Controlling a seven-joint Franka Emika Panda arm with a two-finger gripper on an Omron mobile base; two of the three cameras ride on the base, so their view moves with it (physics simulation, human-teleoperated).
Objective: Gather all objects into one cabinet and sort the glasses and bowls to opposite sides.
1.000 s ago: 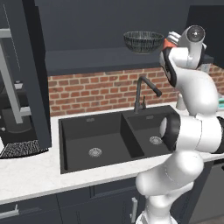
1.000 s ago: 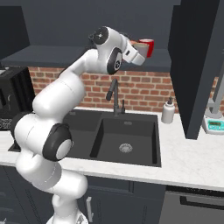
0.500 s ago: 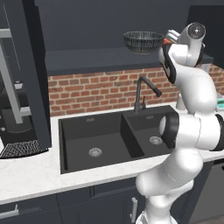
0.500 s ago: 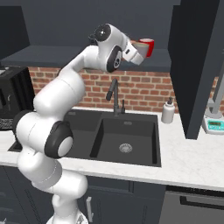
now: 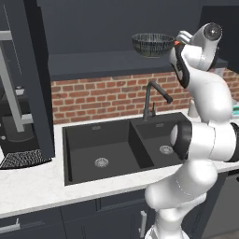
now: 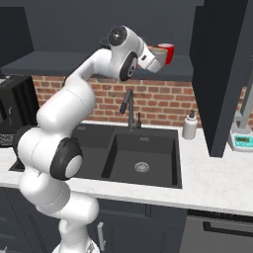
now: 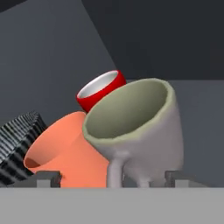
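My gripper [image 7: 111, 177] is up at the dark cabinet shelf [image 5: 107, 63], open, with its fingertips [image 7: 175, 176] wide apart on either side of the beige mug [image 7: 140, 131]. The mug rests on the shelf and its handle faces the hand. An orange cup [image 7: 65, 157] stands close beside it, and a red mug [image 7: 103, 89] stands behind both. The dark patterned bowl [image 7: 17, 140] is farther along the shelf. In the left base view the bowl [image 5: 152, 44] stands left of the gripper [image 5: 179, 44]. The right base view has the red mug [image 6: 167, 52] just past the gripper [image 6: 157, 55].
Below the shelf are a brick backsplash, a black double sink [image 5: 112, 149] and a dark faucet [image 5: 154, 95]. A soap dispenser [image 6: 189, 126] and a small scale [image 6: 242, 141] stand on the counter. An open dark cabinet door [image 6: 220, 74] hangs to the right of the hand.
The arm has stayed at almost the same spot at the shelf. The fingers have spread apart and let go of the beige mug.
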